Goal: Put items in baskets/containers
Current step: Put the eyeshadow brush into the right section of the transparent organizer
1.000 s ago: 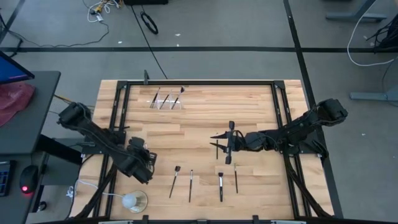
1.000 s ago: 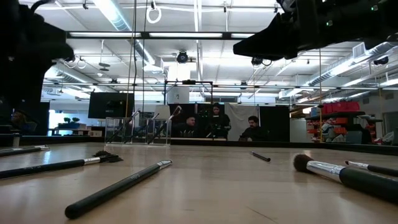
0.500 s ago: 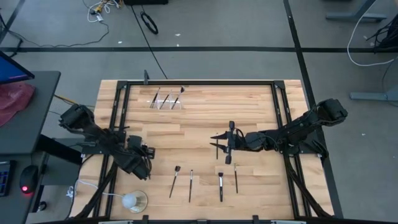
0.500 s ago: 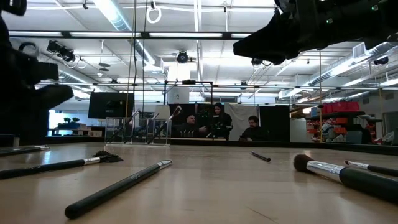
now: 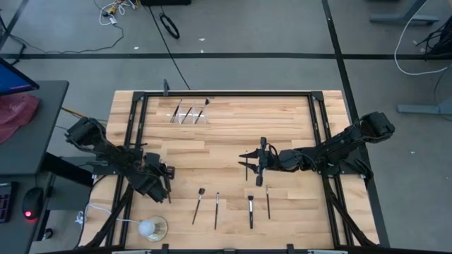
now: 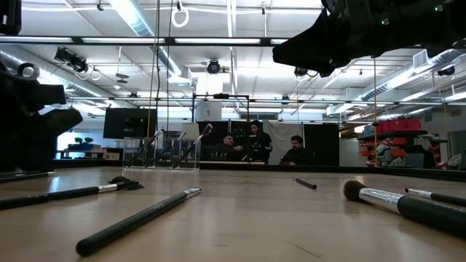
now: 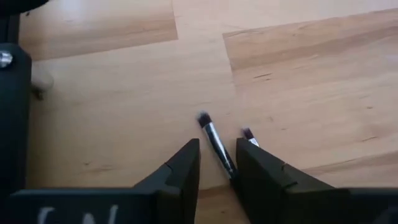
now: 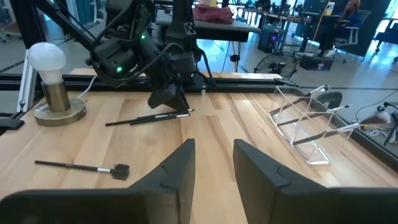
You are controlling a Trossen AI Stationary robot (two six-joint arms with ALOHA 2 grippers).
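1. Wooden table carried seven loose brushes, four of them in a row along its near edge, lying apart from one another. None had moved over the last second.
2. At the near left corner stood a white bulb on a brass-coloured base, untouched.
3. The left gripper had come down close to the wood on the table's left side. Its fingers stood narrowly apart and held nothing. One brush showed on the wood just beyond them, with the tip of another beside it.
4. Judged from that descent, the left arm was lining up on the nearest brush rather than lifting one, so this step had added nothing to the count.
5. The right gripper hung over the middle of the table exactly where it had been. Its fingers were apart and empty.
6. Near the far edge, toward the left corner, the clear holder held three brushes leaning inside it, the same as a second ago.
7. Seven brushes were therefore still to be carried across the table.
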